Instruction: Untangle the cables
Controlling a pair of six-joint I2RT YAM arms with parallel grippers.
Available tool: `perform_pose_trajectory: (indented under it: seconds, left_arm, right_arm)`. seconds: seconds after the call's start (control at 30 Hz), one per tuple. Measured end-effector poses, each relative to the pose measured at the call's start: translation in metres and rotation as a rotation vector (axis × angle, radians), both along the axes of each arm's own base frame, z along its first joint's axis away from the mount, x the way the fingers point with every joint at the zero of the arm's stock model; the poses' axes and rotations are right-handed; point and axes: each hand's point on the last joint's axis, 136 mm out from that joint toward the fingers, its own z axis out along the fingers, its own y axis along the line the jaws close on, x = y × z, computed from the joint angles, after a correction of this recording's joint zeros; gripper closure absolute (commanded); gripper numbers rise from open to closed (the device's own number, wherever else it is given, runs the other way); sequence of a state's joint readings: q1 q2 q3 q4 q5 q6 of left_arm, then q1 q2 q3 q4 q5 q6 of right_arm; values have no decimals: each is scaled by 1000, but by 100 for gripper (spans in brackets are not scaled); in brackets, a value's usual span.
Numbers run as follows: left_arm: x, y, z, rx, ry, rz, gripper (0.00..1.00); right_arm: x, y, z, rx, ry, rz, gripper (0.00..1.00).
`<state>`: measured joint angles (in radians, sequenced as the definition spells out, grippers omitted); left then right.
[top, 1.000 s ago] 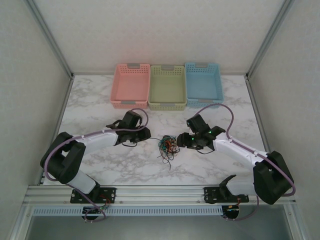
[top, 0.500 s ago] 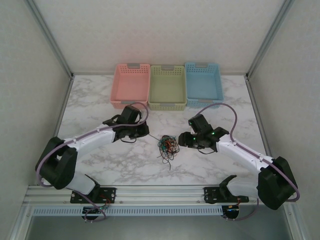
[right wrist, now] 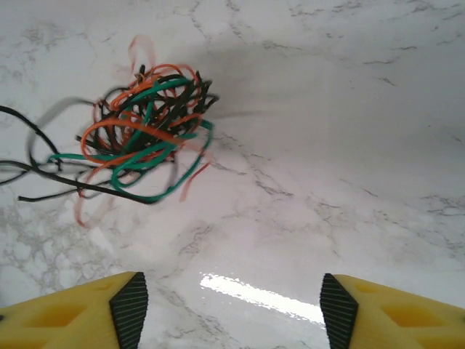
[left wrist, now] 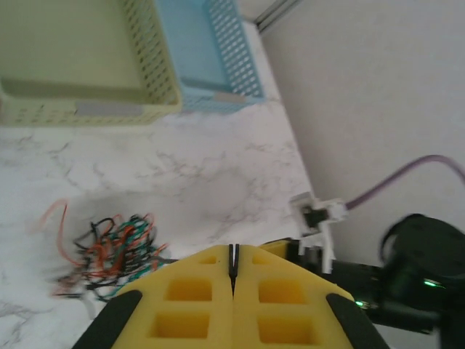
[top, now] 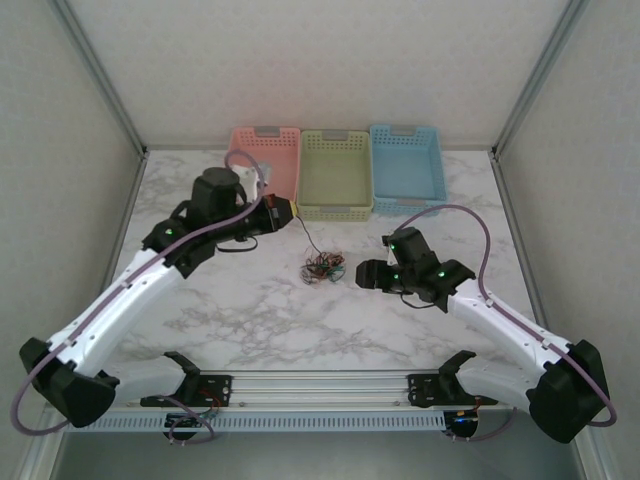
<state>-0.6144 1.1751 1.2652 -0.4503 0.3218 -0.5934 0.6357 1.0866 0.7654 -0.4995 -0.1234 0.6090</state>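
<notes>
Left gripper (top: 288, 210) had risen toward upper left, jaws pinching a black strand of the cables (top: 322, 268), tangle dragged up-frame, right gripper (top: 362, 275) jaws spread wider.

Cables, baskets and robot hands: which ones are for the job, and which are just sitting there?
For the job: cables; left gripper, shut on one of them; right gripper, open.
Just sitting: pink basket; green basket; blue basket.

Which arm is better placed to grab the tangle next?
Right. The right gripper is open, with the cables just ahead of its fingers. The left gripper is shut on a black strand, up near the baskets.
</notes>
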Motion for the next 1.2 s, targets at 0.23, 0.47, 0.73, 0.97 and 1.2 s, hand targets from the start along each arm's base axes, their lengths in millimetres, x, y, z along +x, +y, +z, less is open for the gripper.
perform_pose_trajectory:
  seconds: [0.23,0.47,0.73,0.97,1.2]
  left_arm:
    - [-21,13,35,-34,-59,-12,100]
    - [-23,14,27,-21,-39,-14,100]
    - [-24,15,21,-10,-23,-14,100]
    - [-30,11,28,-32,-25,-48,100]
    - [-38,11,67,-86,-85,-77,100]
  right_arm:
    - [4,16,9,64,-9,36,26]
    - [5,49,6,103,14,122,31]
    - [16,76,-2,141,13,168,34]
    - [30,103,2,179,-58,234,28]
    - [51,128,15,191,-285,361,28]
